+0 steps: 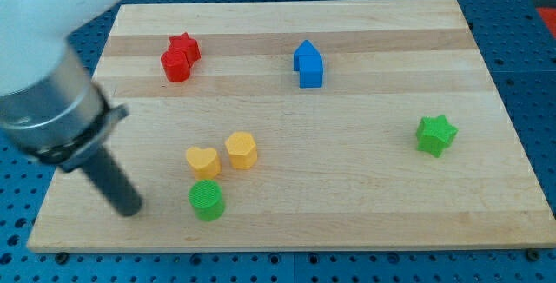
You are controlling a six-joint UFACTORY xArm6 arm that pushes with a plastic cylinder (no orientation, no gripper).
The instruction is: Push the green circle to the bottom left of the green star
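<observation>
The green circle (207, 200) lies near the board's bottom edge, left of centre. The green star (435, 134) lies far off at the view's right, higher up than the circle. My tip (129, 207) rests on the board to the left of the green circle, a clear gap away and at about the same height in the view. The rod slants up to the view's left into the arm's white body.
A yellow heart (202, 161) and a yellow hexagon (241, 150) sit just above the green circle. A red star (185, 47) and a red block (175, 64) touch at the top left. A blue block (307, 64) stands at top centre. The wooden board (347, 205) lies on a blue table.
</observation>
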